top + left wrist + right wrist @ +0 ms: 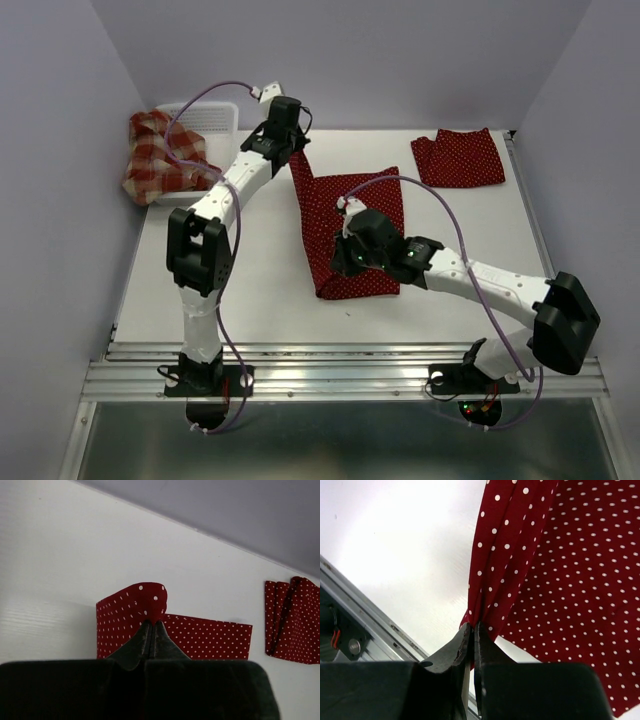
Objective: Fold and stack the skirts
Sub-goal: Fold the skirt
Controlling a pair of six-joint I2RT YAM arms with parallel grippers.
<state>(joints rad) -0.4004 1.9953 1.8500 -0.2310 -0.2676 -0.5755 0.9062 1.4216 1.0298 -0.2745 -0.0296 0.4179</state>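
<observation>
A dark red polka-dot skirt [350, 215] lies partly folded in the middle of the table. My left gripper [291, 150] is shut on its far corner [151, 600] and holds it lifted. My right gripper [340, 255] is shut on its near edge [492, 580], also lifted off the table. A second polka-dot skirt [458, 157] lies folded at the back right; it also shows in the left wrist view [294, 620]. The red-and-cream plaid skirt [158, 155] hangs over the basket at the back left.
A white mesh basket [212, 118] stands at the back left corner under the plaid skirt. The table's metal front rail [340, 365] runs along the near edge, also in the right wrist view [365, 612]. Purple walls close in the table on three sides.
</observation>
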